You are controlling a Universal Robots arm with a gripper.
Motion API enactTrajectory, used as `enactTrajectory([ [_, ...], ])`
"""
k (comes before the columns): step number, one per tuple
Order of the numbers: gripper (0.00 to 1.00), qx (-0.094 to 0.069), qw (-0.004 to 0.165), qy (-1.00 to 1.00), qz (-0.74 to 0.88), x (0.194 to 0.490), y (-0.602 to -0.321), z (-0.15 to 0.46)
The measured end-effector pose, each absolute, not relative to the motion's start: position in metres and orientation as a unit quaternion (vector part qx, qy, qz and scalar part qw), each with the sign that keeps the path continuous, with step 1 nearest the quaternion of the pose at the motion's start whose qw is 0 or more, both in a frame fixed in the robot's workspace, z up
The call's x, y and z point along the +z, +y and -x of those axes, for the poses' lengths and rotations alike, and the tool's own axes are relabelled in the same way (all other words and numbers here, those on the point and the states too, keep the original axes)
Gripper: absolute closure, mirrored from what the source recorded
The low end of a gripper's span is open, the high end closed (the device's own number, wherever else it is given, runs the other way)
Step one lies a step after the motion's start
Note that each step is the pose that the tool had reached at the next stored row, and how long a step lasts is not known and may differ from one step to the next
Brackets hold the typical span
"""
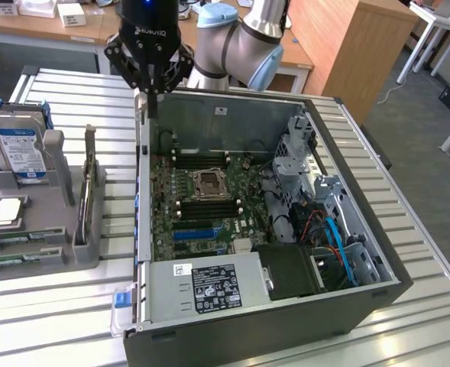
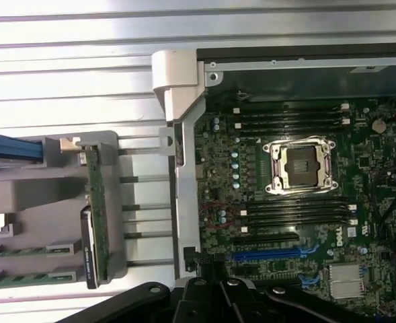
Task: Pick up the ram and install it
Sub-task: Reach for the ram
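The ram [image 1: 92,177], a thin green board, stands on its long edge in a slot of a grey holder [image 1: 87,248], which leaves its upper edge free to be pinched from above. It sits at the holder's front left, with an upright card between it and the open computer case [image 1: 270,321], on the exterior view's left of the case's side wall [image 1: 142,191]. The holder rests on a slatted metal table [image 1: 64,306]. A hard drive [image 1: 22,153] and a processor chip [image 1: 3,212] sit behind the ram.

The gripper [image 1: 150,93] hovers above the case's far corner, close to that wall, its fingers closed together and gripping nothing.

Inside the case the motherboard [image 1: 209,206] lies flat, with memory slots [image 1: 202,159] that look empty on either side of the open socket [image 1: 208,183]. The space above the ram looks open. I judge the upright card beside it to be the nearest edge to avoid.
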State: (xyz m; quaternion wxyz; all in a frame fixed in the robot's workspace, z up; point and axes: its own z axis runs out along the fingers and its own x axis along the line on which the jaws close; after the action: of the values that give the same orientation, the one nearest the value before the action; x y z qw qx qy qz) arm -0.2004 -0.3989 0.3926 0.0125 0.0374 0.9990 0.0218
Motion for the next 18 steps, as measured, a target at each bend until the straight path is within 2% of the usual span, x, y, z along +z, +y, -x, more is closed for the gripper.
enactTrajectory([
  [18, 0.89, 0.020, 0.012, 0.999, -0.037, 0.391, -0.399, 0.254],
])
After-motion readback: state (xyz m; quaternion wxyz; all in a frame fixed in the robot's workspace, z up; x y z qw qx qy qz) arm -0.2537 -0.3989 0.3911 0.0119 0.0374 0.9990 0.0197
